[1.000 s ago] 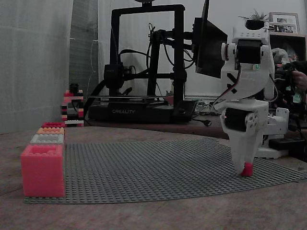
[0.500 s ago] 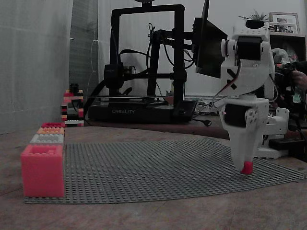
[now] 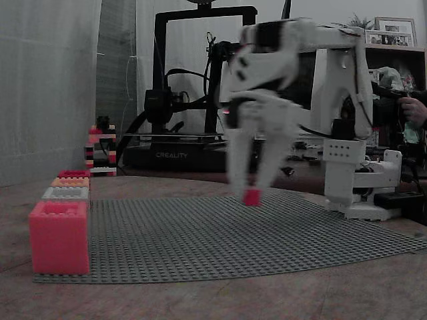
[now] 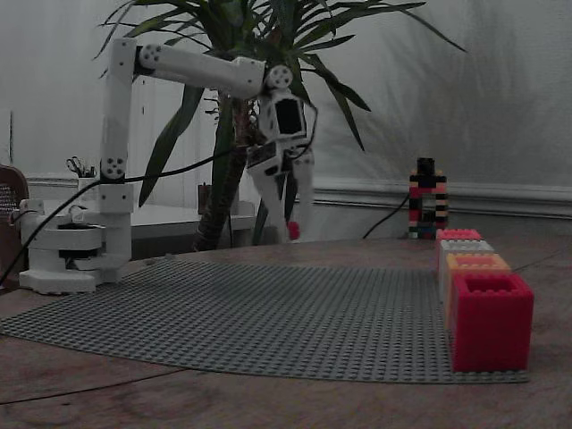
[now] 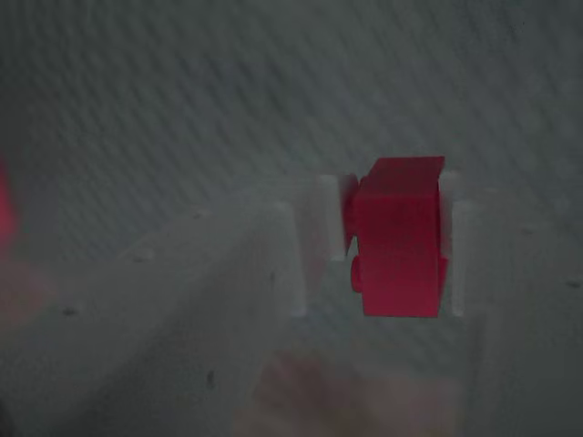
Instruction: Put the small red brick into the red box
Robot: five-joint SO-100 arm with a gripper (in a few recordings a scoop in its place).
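Note:
The small red brick (image 3: 252,197) hangs above the grey studded baseplate (image 3: 200,233), pinched in my white gripper (image 3: 252,193), which is blurred by motion. The wrist view shows the brick (image 5: 399,237) clamped between the two white fingers (image 5: 308,250) of the gripper (image 5: 392,244). In the other fixed view the brick (image 4: 293,231) and gripper (image 4: 293,229) sit near the centre, far from the boxes. The red box (image 4: 487,320) is the nearest of the row there. Seen from the opposite side, the red box (image 3: 73,173) is the farthest of the row at the left.
The row also holds a pinkish-coral box (image 3: 59,237), a grey box (image 3: 65,193) and an orange box (image 3: 70,181). A red-and-black striped tower (image 3: 100,150) stands behind them. A black 3D printer (image 3: 200,87) is at the back, and the arm's base (image 3: 360,193) is at the right.
The gripper has lifted the small red brick off the right part of the baseplate. It has swung quickly left toward the middle, still shut on the brick.

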